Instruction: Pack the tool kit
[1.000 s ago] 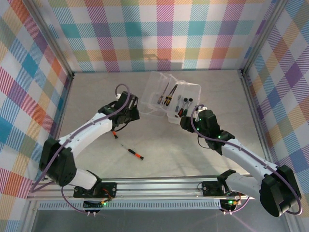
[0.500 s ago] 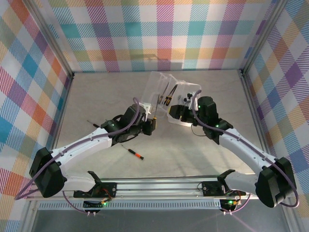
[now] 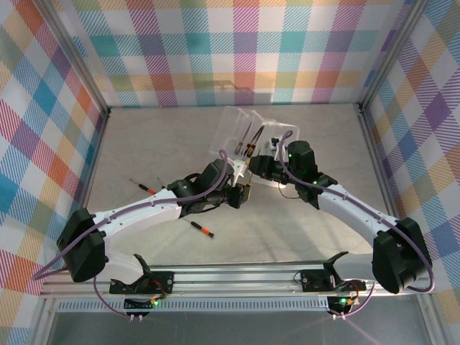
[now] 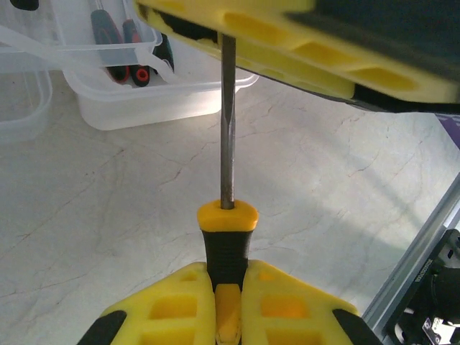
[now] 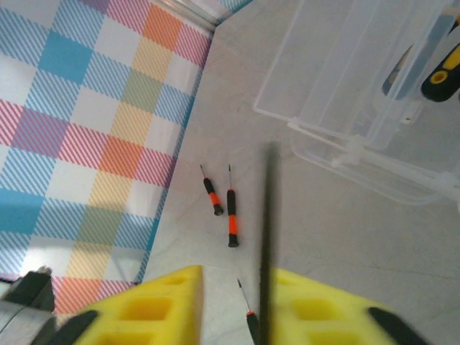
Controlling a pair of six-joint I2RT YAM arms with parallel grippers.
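My left gripper [image 4: 227, 310] is shut on the black grip of a yellow-and-black screwdriver [image 4: 227, 233]. Its steel shaft [image 4: 228, 122] points away, up to the yellow fingers [image 4: 302, 50] of my right gripper. In the right wrist view that shaft [image 5: 267, 237] stands between the jaws of my right gripper [image 5: 237, 279], close against the right finger, with a gap on the left. Both grippers [image 3: 243, 188] [image 3: 254, 167] meet just in front of the clear plastic box [image 3: 267, 133], whose lid stands open. Several screwdrivers [image 4: 118, 50] lie inside it.
Three slim black-and-orange screwdrivers lie loose on the table: two close together on the left [image 5: 212, 194] [image 5: 231, 212] and one nearer the arms [image 3: 198, 228]. Checked walls enclose the table on three sides. The box's open lid [image 5: 345, 86] lies beside the tray.
My left arm has swung right with the screwdriver, toward the box. My right gripper has come left and forward to meet the shaft, and its jaws have narrowed around it.
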